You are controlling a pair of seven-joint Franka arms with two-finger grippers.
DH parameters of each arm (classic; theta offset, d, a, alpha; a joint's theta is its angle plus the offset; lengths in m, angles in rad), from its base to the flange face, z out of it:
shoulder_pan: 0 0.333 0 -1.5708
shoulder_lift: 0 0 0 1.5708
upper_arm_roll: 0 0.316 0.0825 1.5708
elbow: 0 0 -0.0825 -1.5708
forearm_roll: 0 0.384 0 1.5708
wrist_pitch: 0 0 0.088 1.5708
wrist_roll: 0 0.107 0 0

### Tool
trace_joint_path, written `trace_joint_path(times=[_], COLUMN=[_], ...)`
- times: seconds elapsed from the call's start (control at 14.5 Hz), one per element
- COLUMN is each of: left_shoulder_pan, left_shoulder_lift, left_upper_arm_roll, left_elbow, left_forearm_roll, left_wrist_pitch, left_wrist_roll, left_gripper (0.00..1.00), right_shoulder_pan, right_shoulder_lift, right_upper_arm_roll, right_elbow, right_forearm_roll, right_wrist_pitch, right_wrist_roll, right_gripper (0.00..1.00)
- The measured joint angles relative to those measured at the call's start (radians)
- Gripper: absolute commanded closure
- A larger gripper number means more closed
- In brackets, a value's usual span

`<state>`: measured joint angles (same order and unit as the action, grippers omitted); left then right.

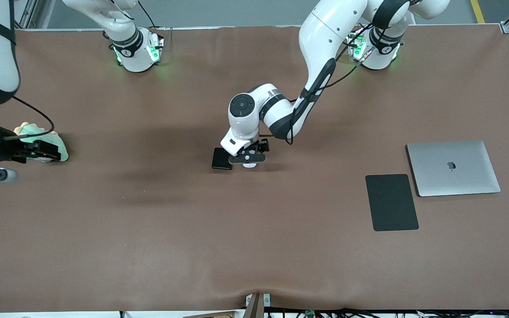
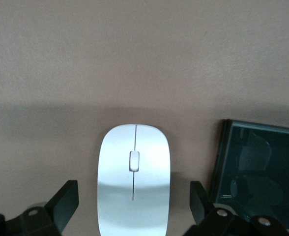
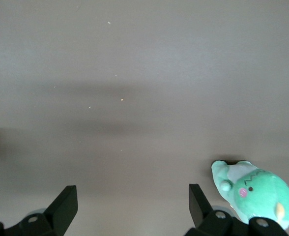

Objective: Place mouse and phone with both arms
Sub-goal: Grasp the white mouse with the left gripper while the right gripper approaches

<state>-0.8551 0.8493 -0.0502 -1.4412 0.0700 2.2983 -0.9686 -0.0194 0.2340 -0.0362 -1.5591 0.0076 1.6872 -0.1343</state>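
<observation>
left pincer [image 2: 133, 206] low over the mouse [image 2: 133, 179] mid-bench, fingers apart either side, not touching. phone [image 2: 257, 172] just beside mouse. right pincer [image 3: 133, 206] spread wide, moving high above the table near green plush toy [image 3: 255, 193].

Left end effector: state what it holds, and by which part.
Nothing held. The left end effector is open, fingers straddling the mouse on the table, no visible contact.

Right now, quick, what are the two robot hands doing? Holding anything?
Left gripper: open, holding nothing, fingers either side of the mouse.
Right gripper: open, empty, moving high above the table near the green plush toy.
</observation>
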Motion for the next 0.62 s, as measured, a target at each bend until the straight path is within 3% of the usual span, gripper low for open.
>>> trace_joint_path(times=[0.07,0.14,0.21,0.62], left_shoulder_pan=[0.0,0.0,0.0,0.001], left_shoulder_lift=[0.004,0.008,0.011,0.014], left_upper_arm_roll=[0.0,0.001,0.001,0.001], left_elbow=[0.0,0.0,0.0,0.006], left_forearm_roll=[0.0,0.0,0.0,0.0], left_wrist_pitch=[0.0,0.0,0.0,0.0], left_wrist_roll=[0.0,-0.001,-0.002,-0.005], left_gripper=[0.11,0.68,1.0,1.0], right_shoulder_pan=[0.011,0.023,0.038,0.084], right_shoulder_lift=[0.012,0.021,0.029,0.069], right_upper_arm_roll=[0.0,0.0,0.0,0.001], right_elbow=[0.004,0.007,0.009,0.015], right_forearm_roll=[0.0,0.0,0.0,0.034], right_wrist_pitch=[0.004,0.012,0.02,0.025], right_wrist_roll=[0.0,0.0,0.001,0.006], right_gripper=[0.0,0.0,0.0,0.0])
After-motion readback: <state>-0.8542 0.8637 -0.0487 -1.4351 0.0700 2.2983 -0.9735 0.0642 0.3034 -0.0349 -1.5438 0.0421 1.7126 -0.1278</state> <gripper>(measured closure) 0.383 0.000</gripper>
